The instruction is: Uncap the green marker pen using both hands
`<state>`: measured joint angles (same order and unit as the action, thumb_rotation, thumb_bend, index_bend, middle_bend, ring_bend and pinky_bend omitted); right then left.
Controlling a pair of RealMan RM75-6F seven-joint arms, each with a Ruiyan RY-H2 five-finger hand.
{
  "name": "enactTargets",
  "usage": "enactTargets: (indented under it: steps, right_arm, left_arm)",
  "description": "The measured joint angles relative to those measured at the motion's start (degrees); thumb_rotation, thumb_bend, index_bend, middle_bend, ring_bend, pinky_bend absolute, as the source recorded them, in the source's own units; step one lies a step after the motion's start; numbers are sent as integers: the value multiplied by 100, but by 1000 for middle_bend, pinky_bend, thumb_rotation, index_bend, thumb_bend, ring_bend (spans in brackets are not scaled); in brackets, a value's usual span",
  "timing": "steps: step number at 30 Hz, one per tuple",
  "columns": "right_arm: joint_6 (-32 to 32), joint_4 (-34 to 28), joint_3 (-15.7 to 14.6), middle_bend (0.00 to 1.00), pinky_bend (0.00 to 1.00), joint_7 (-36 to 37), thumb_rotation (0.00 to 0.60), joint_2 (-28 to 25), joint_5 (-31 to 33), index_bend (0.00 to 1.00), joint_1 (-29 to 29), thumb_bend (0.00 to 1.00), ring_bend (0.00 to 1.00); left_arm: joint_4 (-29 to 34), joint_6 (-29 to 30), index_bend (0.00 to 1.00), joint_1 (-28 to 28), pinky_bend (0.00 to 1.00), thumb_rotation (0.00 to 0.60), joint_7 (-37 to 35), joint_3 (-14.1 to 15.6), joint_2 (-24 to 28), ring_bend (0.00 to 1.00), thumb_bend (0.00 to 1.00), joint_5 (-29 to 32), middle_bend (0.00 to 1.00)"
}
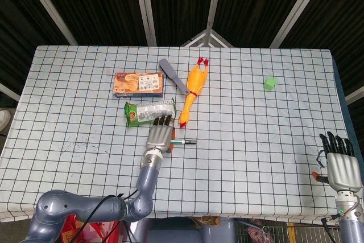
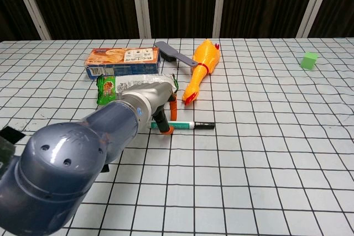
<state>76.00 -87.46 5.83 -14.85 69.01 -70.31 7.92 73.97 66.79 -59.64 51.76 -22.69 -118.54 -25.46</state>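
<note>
The green marker pen [image 1: 183,140] lies on the checked desk [image 1: 256,140], its near end under the left hand [image 1: 159,136] (grip unclear from here); the right hand [image 1: 341,160] hovers over the desk's front right corner, fingers spread, holding nothing.

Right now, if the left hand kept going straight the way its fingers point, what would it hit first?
Probably the snack packet: the left hand points up the table, fingertips just short of it. Height is unclear.

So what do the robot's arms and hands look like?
The left arm is smooth, rounded grey-blue metal with small holes. The left hand has a silver back, dark fingers and orange tips. The right hand looks the same: silver back, black fingers, an orange bit at its side.
</note>
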Motion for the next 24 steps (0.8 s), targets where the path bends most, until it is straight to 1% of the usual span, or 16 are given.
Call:
enactTargets:
  steps: [14,18,24]
  right_arm:
    - [29,35,-23,25,0,24,600,9,-39,99,-31,118,15]
    - [65,-18,4,25,0,-3,600,-3,-41,98,-30,117,15]
    - [107,-165,52,25,0,-103,600,-14,-94,116,21,118,15]
  left_arm:
    - [155,129,553,140,0,600,-41,8,111,0,510,-78,37]
    - [256,176,556,193,0,600,-199,-9,158,0,511,-249,40]
    - [667,422,558,331,0,600,-398,-18,351,0,510,-602,41]
